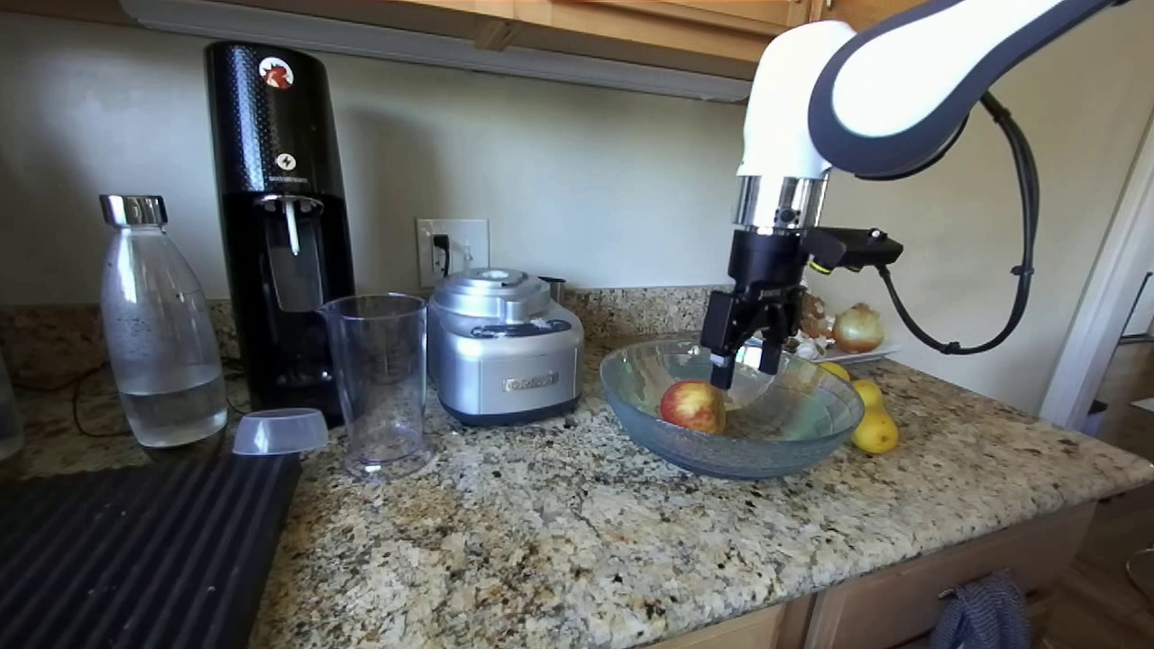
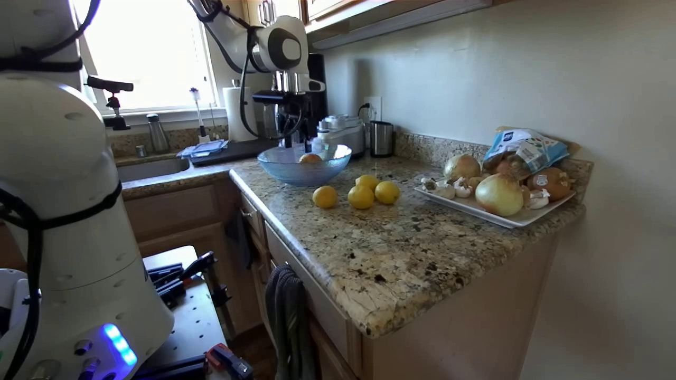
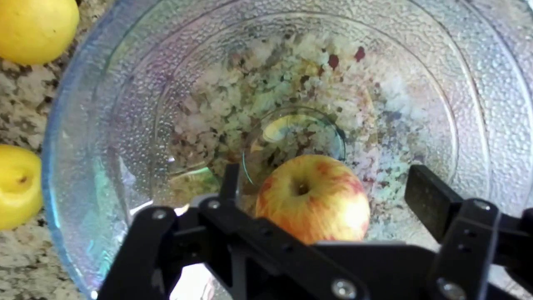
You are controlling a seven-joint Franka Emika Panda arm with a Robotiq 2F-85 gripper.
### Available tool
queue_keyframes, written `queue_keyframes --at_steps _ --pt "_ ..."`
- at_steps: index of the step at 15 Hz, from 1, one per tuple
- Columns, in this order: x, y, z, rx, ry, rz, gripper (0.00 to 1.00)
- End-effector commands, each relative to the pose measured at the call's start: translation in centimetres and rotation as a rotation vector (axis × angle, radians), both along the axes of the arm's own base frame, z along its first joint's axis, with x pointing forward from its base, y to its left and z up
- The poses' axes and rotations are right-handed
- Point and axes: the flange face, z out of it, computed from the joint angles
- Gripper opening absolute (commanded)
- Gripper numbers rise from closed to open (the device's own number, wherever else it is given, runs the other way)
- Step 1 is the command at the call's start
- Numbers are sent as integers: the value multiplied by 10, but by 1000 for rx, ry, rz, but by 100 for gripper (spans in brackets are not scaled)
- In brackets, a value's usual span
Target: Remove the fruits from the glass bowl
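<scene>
A red-and-yellow apple [image 1: 692, 406] sits in the wide glass bowl [image 1: 739, 455]; both also show in the other exterior picture, the apple [image 2: 310, 158] partly hidden by the bowl wall [image 2: 303, 173]. My gripper [image 1: 746, 368] is open and empty, pointing down over the bowl. In the wrist view my gripper [image 3: 329, 189] has its fingers apart, with the apple [image 3: 312, 196] seen between them and touching neither visibly. The apple's near side is hidden by the gripper body. Several yellow lemons [image 2: 361, 196] lie on the counter beside the bowl, outside it.
A white tray [image 2: 470, 210] with onions and garlic stands by the wall. A steel appliance [image 1: 509, 361], a tall clear cup [image 1: 383, 388], a bottle [image 1: 162, 333] and a black soda machine [image 1: 279, 225] stand across the bowl from the lemons. Cabinets [image 1: 613, 36] hang above.
</scene>
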Motion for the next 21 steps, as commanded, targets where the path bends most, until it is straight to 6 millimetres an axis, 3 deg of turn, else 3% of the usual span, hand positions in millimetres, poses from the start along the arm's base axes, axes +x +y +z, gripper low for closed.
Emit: queue_keyframes --at_steps 1,10,21 --pt "11 14 -15 -27 15 162 100" --pt "27 28 -39 -175 -7 508 100" --pt "38 42 -54 -197 -16 632 100"
